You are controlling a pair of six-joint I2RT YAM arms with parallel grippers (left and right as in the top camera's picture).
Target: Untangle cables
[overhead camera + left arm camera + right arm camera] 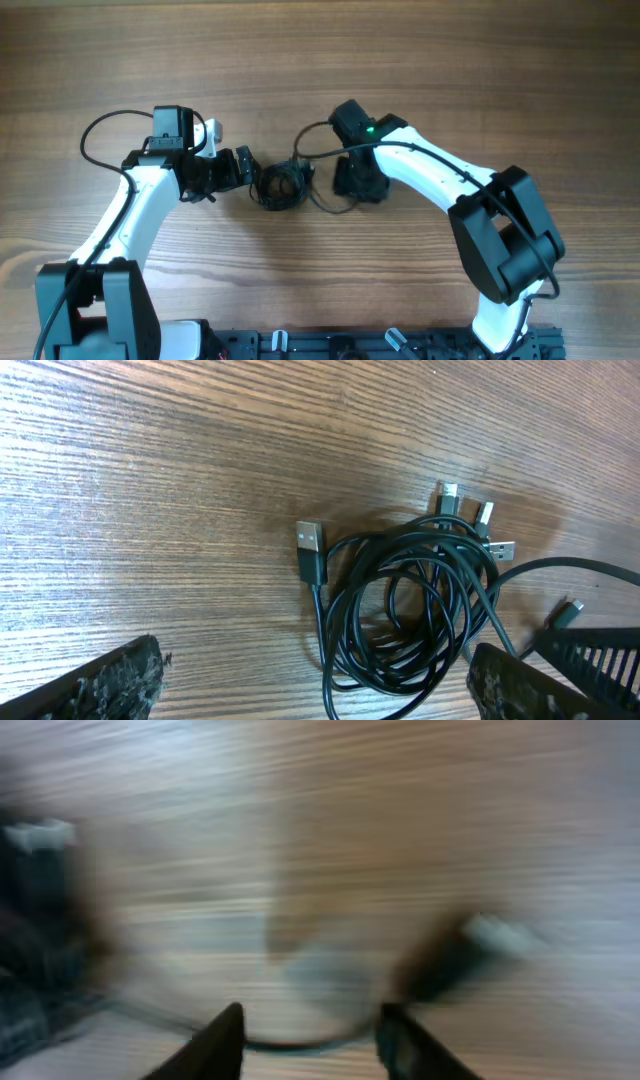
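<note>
- Wood-grain table (320,60) fills every view; its brown boards run left to right, and no wall or floor shows.
- Black mounting rail (350,345): lies along the near edge, with both arm bases on it.
- Cables (283,185): thin black cords bunched in one loose coil at the middle of the table, between the two grippers.
- Left wrist view: one silver-tipped plug (311,550) lies flat on the coil's left; a cluster of plugs (470,520) sits at its far right edge.
- Left gripper (243,168): just left of the coil, fingers spread wide and holding nothing.
- Right gripper (352,182): just right of the coil. Its wrist view is motion-blurred; the fingers (225,1040) stand apart, a dark strand crosses the gap, and contact cannot be told.
</note>
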